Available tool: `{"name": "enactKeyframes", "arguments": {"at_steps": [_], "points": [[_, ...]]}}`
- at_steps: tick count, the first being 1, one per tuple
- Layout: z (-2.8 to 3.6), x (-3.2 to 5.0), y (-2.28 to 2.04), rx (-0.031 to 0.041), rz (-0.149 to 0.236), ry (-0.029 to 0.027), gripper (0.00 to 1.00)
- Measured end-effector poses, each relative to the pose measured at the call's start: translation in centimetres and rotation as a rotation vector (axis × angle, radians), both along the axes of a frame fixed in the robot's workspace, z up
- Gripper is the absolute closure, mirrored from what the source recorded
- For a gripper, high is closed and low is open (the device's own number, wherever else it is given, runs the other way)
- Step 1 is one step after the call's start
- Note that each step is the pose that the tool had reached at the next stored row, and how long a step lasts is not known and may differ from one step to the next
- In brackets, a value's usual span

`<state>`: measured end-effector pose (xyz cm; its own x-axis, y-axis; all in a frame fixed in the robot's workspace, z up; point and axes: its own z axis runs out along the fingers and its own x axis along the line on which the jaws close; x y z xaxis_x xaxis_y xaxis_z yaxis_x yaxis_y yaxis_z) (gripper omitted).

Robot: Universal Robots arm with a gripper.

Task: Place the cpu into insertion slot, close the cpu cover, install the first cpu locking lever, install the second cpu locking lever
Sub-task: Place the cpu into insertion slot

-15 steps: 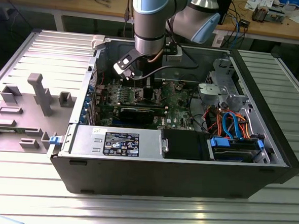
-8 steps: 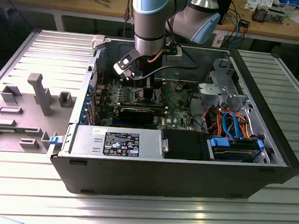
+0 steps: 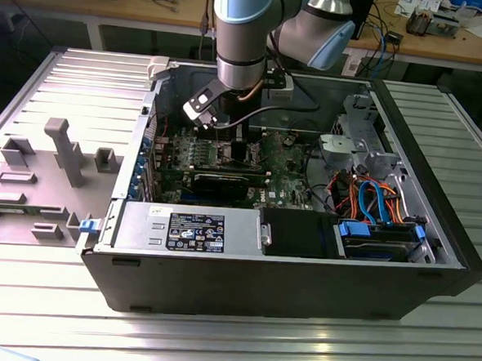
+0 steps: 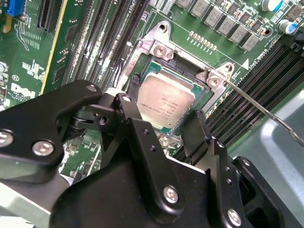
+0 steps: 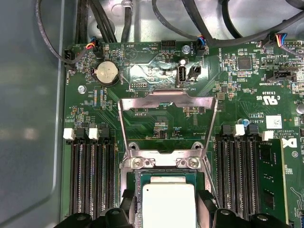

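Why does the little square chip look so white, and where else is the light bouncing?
In the first wrist view, glare turns the cpu top nearly white, and a pale glow sits on the grey case wall; in the second wrist view the cpu looks softer grey, the black pincer dark beside it; in the exterior view, light streaks the ribbed metal table.

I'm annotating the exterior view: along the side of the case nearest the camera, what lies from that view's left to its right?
Blue latch tab → labelled silver box → black box → blue-fronted bay.
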<state>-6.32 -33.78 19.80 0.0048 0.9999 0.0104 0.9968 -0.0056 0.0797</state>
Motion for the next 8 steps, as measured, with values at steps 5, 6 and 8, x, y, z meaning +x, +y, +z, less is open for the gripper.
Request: {"name": "enactKeyframes", "arguments": {"at_steps": [5, 6, 8], "points": [[-0.25, 0.01, 0.18, 0.0008, 0.0, 0.0005, 0.38], [-0.28, 0.01, 0.18, 0.001, 0.0, 0.0005, 0.38], [-0.3, 0.01, 0.19, 0.0014, 0.0, 0.0002, 0.38]]}}
